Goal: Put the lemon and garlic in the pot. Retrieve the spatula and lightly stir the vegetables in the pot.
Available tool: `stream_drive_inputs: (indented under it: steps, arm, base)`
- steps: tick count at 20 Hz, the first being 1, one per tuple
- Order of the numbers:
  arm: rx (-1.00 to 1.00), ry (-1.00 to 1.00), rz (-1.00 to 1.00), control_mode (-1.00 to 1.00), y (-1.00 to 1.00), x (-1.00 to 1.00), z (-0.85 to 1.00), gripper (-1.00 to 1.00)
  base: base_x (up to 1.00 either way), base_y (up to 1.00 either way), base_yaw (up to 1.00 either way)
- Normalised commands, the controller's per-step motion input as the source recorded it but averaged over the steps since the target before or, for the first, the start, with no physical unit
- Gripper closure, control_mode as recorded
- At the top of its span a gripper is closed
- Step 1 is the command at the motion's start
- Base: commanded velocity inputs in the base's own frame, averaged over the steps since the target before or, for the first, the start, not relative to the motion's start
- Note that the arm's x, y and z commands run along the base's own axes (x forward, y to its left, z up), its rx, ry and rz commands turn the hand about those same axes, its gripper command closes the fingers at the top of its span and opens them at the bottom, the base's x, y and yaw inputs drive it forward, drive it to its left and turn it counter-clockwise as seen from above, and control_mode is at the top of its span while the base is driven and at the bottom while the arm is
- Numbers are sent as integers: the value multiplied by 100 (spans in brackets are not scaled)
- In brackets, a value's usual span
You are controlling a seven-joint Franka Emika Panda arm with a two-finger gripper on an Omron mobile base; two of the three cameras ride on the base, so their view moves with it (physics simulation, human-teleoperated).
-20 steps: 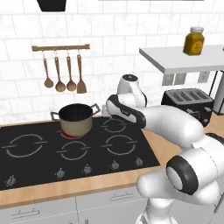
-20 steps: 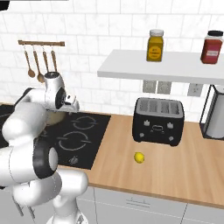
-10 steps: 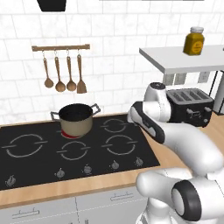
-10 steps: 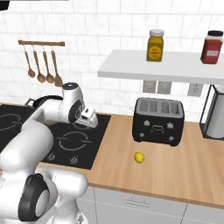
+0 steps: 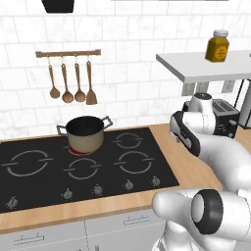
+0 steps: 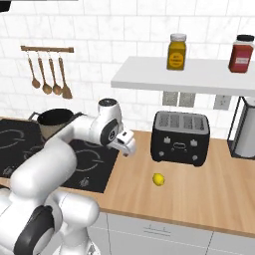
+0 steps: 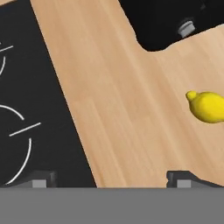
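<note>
No writing can be read on anything, the shelf jars included. Taking the black toaster (image 6: 180,137) as landmark: far to its left the pot (image 6: 54,121) stands upright on the hob (image 6: 92,167). Nearer, still left of it, the claw (image 6: 130,148) hangs over the wooden desk (image 6: 199,194), jaws spread wide apart and empty. In front of the toaster lies the lemon (image 6: 158,179), its nub in the hand view pointing up and left, toward the toaster.
</note>
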Motion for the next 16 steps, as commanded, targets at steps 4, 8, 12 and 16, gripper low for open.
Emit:
stream_drive_inputs:
  steps: [4,8,12,16]
  arm:
    - [0,0,-6,-100,-100,-19,-2,-100]
    - [-1,0,-1,-100,-100,-30,-20,-100]
    - [-2,1,0,-100,-96,-16,-26,-100]
    - [-3,1,9,-100,-54,-3,-29,-100]
  base:
    - [0,0,0]
    - [0,0,0]
    - [0,0,0]
    - [0,0,0]
